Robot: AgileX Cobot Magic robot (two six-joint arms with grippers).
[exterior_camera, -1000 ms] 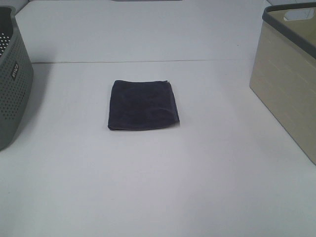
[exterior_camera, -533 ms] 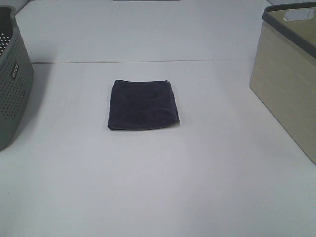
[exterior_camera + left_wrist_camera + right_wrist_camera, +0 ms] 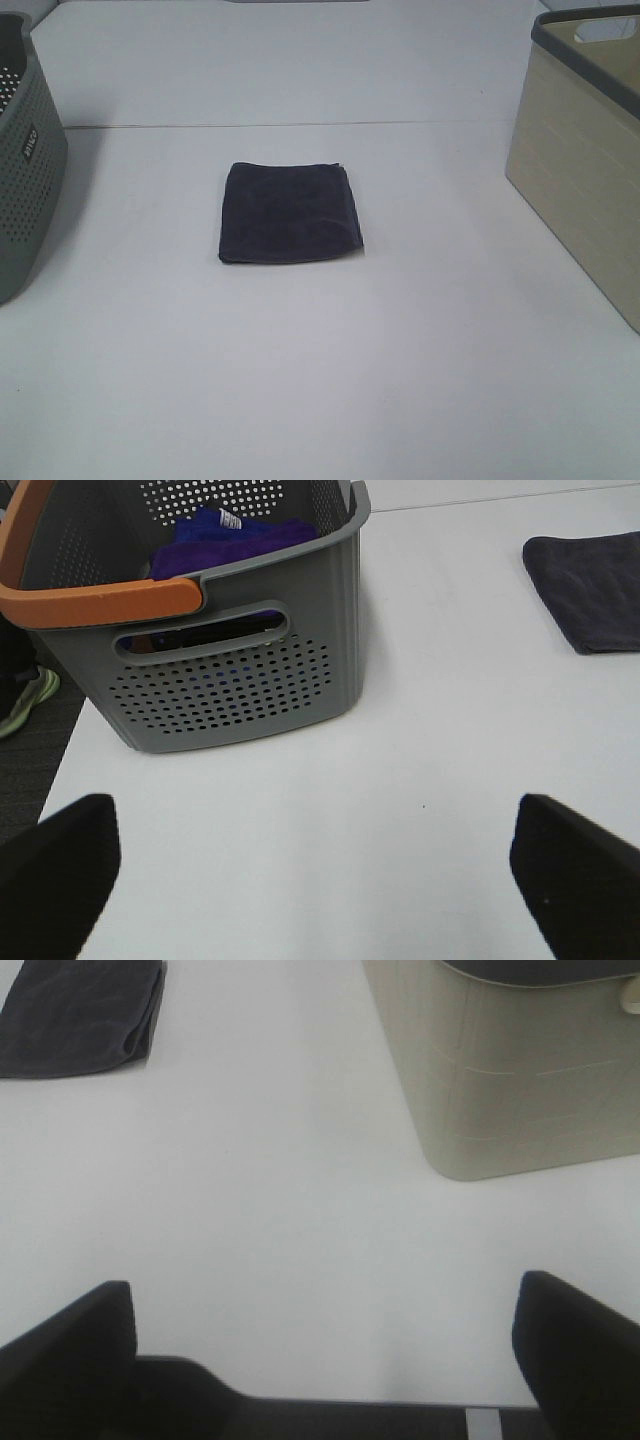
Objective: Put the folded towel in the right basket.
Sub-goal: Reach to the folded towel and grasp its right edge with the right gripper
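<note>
Lying flat, ungrasped: folded towel (image 3: pixel 290 213); left gripper (image 3: pixel 310 810), right gripper (image 3: pixel 322 1282) jaws spread wide, empty.

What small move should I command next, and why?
Probably start the right tool toward the folded towel: it lies flat, ungrasped, the tool is open and well short of it, and the right basket stands on that arm's side.

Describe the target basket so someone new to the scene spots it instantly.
On the white table, look to the right edge, past the dark folded towel. The beige basket there has solid walls and a dark grey rim, unlike the grey perforated basket on the left.
</note>
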